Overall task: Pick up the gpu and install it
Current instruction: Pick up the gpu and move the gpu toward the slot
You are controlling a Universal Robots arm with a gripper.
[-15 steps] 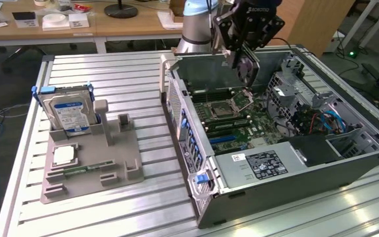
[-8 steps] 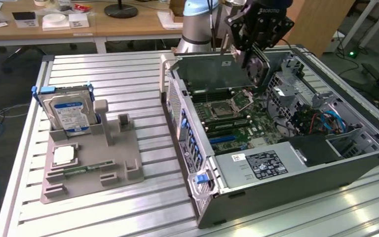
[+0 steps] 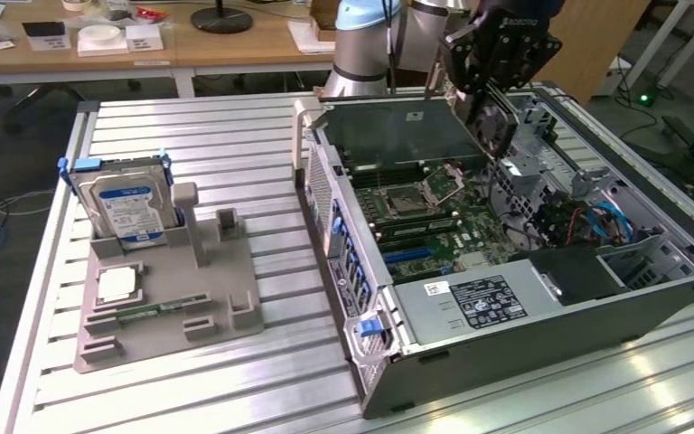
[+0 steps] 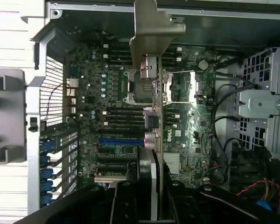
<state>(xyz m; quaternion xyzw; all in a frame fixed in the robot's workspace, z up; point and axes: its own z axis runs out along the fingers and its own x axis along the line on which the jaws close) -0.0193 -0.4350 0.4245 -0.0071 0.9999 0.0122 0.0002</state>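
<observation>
Wrist view: gripper [image 4: 151,184] clamped on the gpu [image 4: 152,65], hanging edge-on over the motherboard [image 4: 107,116] inside the open case [image 3: 540,325]; I'd square its connector edge with the blue slot [image 4: 121,140], then press evenly.

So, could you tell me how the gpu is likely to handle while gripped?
The gpu looks a stiff board, so probably won't flop. Gripped edge-on by the gripper, it may pivot. Its thin silver bracket could bend if knocked.

On the tabletop [image 3: 202,136], the holder [image 3: 166,298] carrying the drive [image 3: 130,208] sits at the exterior view's left, the case [image 3: 540,348] at its right. The gripper [image 4: 151,182] holds the gpu [image 4: 151,42] over the motherboard [image 4: 107,121] inside the case.
</observation>
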